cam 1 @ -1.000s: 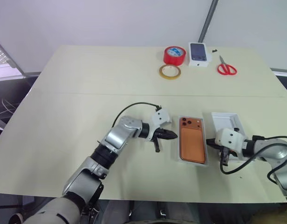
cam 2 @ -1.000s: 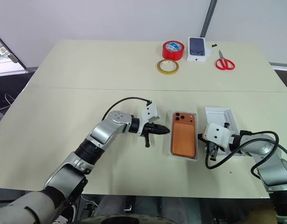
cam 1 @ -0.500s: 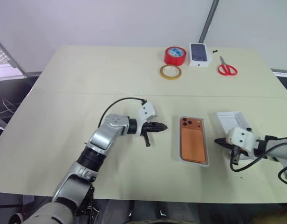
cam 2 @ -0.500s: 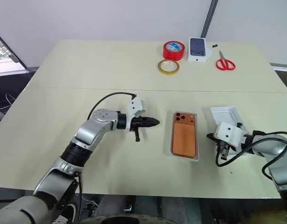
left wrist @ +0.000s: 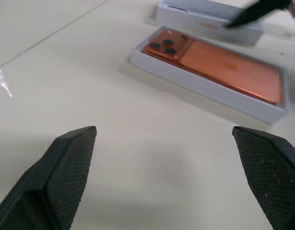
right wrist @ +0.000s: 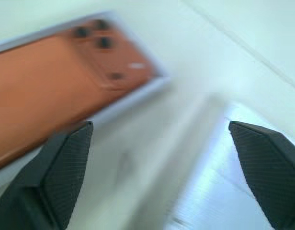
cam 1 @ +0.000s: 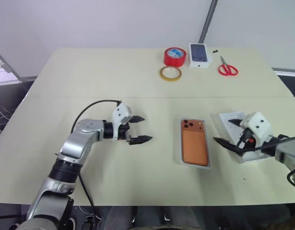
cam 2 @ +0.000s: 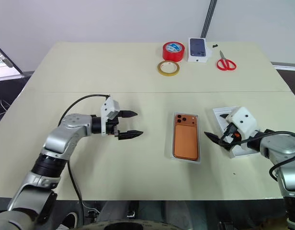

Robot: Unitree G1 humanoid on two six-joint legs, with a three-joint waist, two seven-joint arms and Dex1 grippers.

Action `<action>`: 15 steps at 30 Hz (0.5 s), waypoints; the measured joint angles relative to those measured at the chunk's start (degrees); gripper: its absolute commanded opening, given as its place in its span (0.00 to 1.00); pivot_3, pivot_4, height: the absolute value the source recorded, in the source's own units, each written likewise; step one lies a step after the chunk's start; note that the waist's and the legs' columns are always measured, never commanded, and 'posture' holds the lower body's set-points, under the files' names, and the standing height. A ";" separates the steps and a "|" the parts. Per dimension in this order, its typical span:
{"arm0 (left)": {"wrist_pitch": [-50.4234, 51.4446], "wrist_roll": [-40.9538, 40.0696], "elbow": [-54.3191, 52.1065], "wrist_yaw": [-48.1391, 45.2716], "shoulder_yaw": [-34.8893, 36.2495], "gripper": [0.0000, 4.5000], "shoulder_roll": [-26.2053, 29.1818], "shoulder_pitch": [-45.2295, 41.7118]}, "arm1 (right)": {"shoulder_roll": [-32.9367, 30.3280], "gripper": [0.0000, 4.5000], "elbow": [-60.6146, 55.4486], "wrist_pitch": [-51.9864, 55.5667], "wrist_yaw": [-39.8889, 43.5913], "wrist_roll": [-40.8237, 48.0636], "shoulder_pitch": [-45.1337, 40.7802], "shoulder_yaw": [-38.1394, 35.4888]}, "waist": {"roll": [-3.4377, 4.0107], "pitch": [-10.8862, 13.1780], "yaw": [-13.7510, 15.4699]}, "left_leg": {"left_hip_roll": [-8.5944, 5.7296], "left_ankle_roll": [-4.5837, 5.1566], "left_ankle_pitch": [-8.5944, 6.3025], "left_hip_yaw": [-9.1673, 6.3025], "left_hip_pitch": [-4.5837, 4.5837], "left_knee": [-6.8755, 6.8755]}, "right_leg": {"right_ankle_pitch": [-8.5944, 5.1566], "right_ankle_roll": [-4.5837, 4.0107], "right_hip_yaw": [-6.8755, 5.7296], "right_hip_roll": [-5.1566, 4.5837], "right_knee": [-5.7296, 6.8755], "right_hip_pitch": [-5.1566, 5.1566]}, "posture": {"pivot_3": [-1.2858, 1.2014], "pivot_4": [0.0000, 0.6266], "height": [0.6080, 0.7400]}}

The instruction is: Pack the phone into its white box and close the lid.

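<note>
The orange phone [cam 1: 194, 147] lies back up inside the shallow white box [left wrist: 205, 86] at the table's centre right. The lid [cam 1: 228, 120] rests on the table just right of the box, its hollow side facing up. My right gripper [cam 1: 229, 132] hovers over the lid's near left part, open and empty, with its fingers [right wrist: 61, 167] pointing towards the phone [right wrist: 56, 91]. My left gripper [cam 1: 137, 129] is open and empty a good hand's width to the left of the box, pointing at it across bare table, fingers [left wrist: 66, 163] spread wide.
At the table's far edge sit a red tape roll [cam 1: 175, 56], a yellow tape ring [cam 1: 170, 73], a small white box printed with a dark phone [cam 1: 198, 49] and red-handled scissors [cam 1: 228, 69]. A seam [cam 1: 90, 97] crosses the table behind the grippers.
Both grippers have gone from shut to open. My left arm pulled leftward away from the box. My right gripper lifted and turned over the lid. The phone and box stayed put.
</note>
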 measured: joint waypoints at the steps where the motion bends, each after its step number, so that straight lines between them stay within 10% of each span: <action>1: -0.96 -0.98 -0.55 -1.04 1.07 1.00 0.69 0.86 | 1.26 0.99 -1.11 3.50 -2.30 0.40 -0.82 -0.04 | 0.01 0.00 0.00 | 0.00 -0.01 0.01 0.00 0.00 -0.02 | 0.00 0.00 0.00 0.00 -0.01 0.00 | 0.52 0.24 1.00; 15: -23.49 -2.00 3.11 -8.45 5.54 1.00 2.35 3.96 | -0.12 0.99 -13.15 34.00 -13.75 2.13 0.15 0.45 | 0.12 -0.04 -0.33 | -0.04 0.05 -0.03 0.02 -0.03 -0.08 | 0.00 -0.01 0.00 -0.08 -0.07 -0.02 | 0.52 0.24 1.00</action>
